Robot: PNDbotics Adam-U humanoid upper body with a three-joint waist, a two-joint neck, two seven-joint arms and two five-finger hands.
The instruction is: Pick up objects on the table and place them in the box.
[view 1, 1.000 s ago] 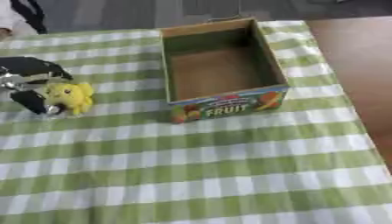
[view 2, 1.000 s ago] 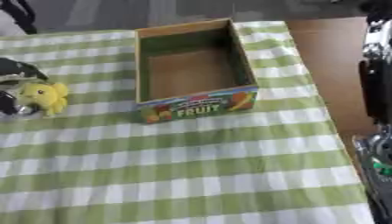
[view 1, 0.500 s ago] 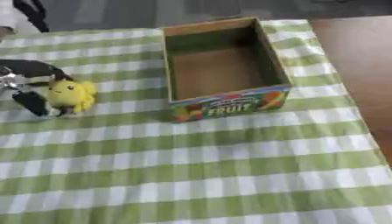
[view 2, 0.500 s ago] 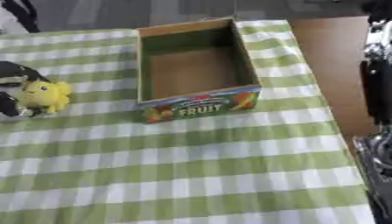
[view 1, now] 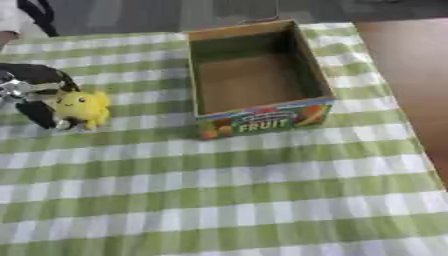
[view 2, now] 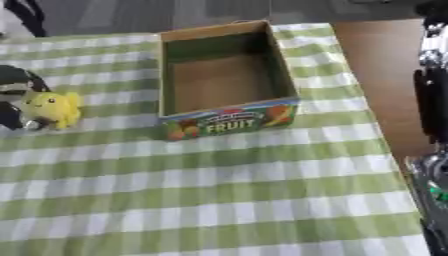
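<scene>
A green-and-white checked cloth covers the counter, whose bare brown edge is seen at the right of the frame. A cardboard box marked FRUIT stands open in the upper middle, nothing inside it, with wide free cloth below and to its left. At the left edge, the left robot hand is curled around a yellow plush toy, black fingers closed at its side. The right arm is seen at the right edge; its robot hand is partly shown.
</scene>
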